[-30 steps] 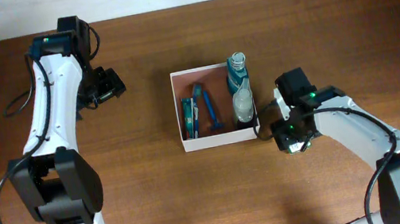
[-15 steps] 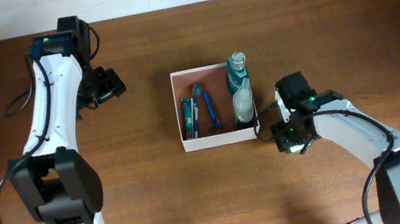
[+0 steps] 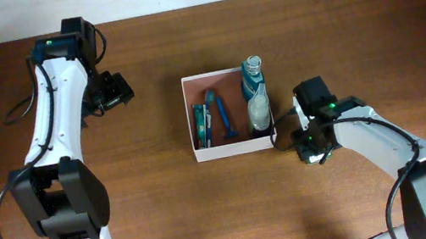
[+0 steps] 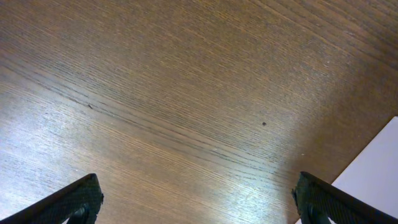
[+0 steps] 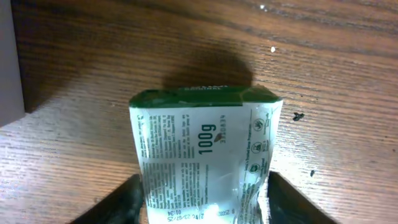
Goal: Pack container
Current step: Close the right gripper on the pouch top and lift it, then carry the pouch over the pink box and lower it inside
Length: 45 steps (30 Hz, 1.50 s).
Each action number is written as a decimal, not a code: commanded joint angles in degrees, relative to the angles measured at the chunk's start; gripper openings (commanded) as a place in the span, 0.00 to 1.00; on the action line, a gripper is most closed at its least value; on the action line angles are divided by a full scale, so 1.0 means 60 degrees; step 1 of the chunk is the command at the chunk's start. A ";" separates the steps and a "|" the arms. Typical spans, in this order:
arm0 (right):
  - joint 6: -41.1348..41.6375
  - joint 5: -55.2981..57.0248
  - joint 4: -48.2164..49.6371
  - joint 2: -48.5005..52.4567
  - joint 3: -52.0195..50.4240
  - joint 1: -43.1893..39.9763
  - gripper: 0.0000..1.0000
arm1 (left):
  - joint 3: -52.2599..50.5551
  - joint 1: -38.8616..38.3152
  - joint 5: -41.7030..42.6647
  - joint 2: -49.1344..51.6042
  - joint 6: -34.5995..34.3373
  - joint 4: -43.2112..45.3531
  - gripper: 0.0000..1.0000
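The container (image 3: pixel 231 150), a shallow white-walled box with a reddish-brown inside, sits mid-table and holds a few toiletries. My right gripper (image 3: pixel 308 148) is just off its front right corner. In the right wrist view the gripper (image 5: pixel 202 196) is closing around a green and white packet marked 100g (image 5: pixel 205 134), low over the wood, with the container's white wall (image 5: pixel 9 56) at the left edge. The packet is hidden under the gripper in the overhead view. My left gripper (image 3: pixel 111 93) is open and empty over bare table, well left of the container; its wrist view shows the fingers (image 4: pixel 199 199) spread wide.
Inside the container lie a teal bottle (image 3: pixel 253 80), a clear bottle (image 3: pixel 257 113), a blue-handled item (image 3: pixel 217 112) and a small tube (image 3: pixel 202 126). A white corner (image 4: pixel 380 167) shows at the right of the left wrist view. The table's back edge runs along the top.
My right arm has barely moved, near the container's corner. The left arm has not moved.
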 commanded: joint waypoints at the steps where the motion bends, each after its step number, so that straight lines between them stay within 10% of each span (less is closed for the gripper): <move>1: 0.0087 0.0117 0.0208 0.0062 -0.0284 -0.0069 0.52 | 0.0113 -0.0004 -0.0102 -0.0270 0.0015 0.0004 0.99; 16: 0.0525 0.0087 -0.0630 -0.0106 0.0481 -0.0069 0.16 | 0.0113 -0.0004 -0.0102 -0.0270 0.0015 0.0000 0.99; 45: 0.0521 -0.3147 -0.3945 -0.4186 0.2503 -0.0022 0.15 | 0.0113 -0.0004 -0.0102 -0.0270 0.0015 0.0000 0.99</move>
